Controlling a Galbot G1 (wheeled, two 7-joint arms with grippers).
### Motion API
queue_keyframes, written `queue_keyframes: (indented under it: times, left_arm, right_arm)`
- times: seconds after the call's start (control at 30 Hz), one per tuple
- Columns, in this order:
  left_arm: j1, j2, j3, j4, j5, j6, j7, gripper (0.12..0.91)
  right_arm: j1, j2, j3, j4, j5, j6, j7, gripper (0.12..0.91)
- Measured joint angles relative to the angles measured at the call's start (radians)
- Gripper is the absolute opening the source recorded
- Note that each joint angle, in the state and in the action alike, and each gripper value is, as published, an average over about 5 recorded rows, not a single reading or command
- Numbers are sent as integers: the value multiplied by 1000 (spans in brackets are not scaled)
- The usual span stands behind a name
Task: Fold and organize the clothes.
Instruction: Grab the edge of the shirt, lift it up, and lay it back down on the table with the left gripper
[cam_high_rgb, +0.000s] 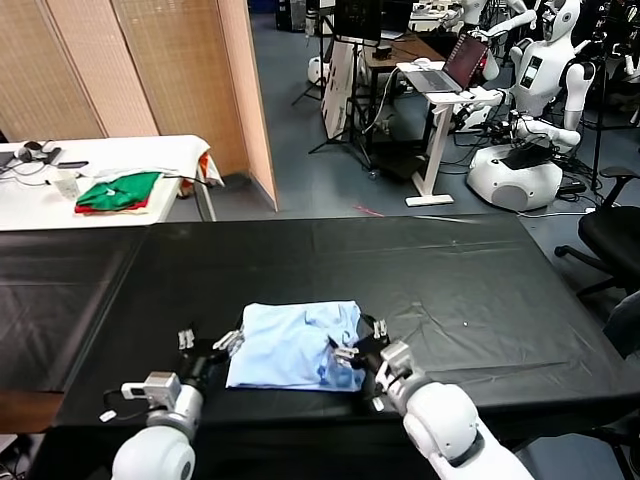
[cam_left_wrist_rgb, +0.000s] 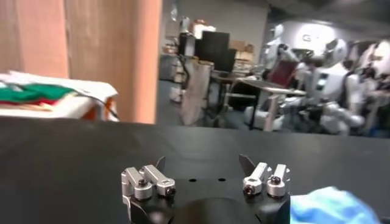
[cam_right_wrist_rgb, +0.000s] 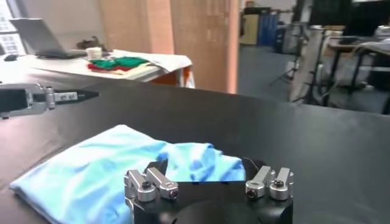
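1. Left gripper (cam_high_rgb: 211, 342), head view: jaws spread wide, nothing held, sitting on the black table (cam_high_rgb: 450, 280) just beside the left edge of the pale blue T-shirt (cam_high_rgb: 290, 345). Right gripper (cam_high_rgb: 360, 345) is also wide open and empty, at the shirt's right edge, fingertips touching or nearly touching the cloth. Shirt lies as a compact, roughly rectangular bundle near the table's front edge, between the two grippers. Green and red folded garments (cam_high_rgb: 118, 191) are on the white side table (cam_high_rgb: 110, 160), well apart from the shirt.

2. Left wrist view: left gripper (cam_left_wrist_rgb: 204, 178) fingers apart with bare black tabletop between them. A corner of the blue T-shirt (cam_left_wrist_rgb: 326, 209) shows off to one side, outside the jaws.

3. Right wrist view: right gripper (cam_right_wrist_rgb: 207, 181) open, blue T-shirt (cam_right_wrist_rgb: 103, 170) just beyond the fingertips, rumpled near them. Left gripper (cam_right_wrist_rgb: 36, 99) shows on the far side of the cloth.

4. Step, my read: shirt looks folded, both grippers open. Either the fold is finished or one more is due.

5. Next move: if another fold is wanted, re-grip both near edges low at the table; thin cloth, so pinch all layers or the bundle opens up. Otherwise back off without dragging the hem.
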Motion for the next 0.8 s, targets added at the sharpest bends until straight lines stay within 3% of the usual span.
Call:
queue_keyframes:
  times: [0.2,0.4,0.57,0.67,0.8]
  left_arm:
    - [13,-7,-8,11,21,-14,-1,907]
    - [8,-8,-11,19,21,-19,-1,907]
    - [7,-6,-28,33,7,-33,3,907]
    - [4,-10,-41,49,-27,-37,23,907]
    - [1,-22,-59,71,-109,-26,65,907]
  right_arm:
    - [-32,-52,18,54,-76,-89,-18,907]
    - [-95,-97,82,110,-98,-93,-4,907]
    - [-173,-101,162,162,-69,-92,23,907]
    - [-228,-83,216,170,-13,-50,50,907]
    - [-303,-42,292,161,85,107,78,907]
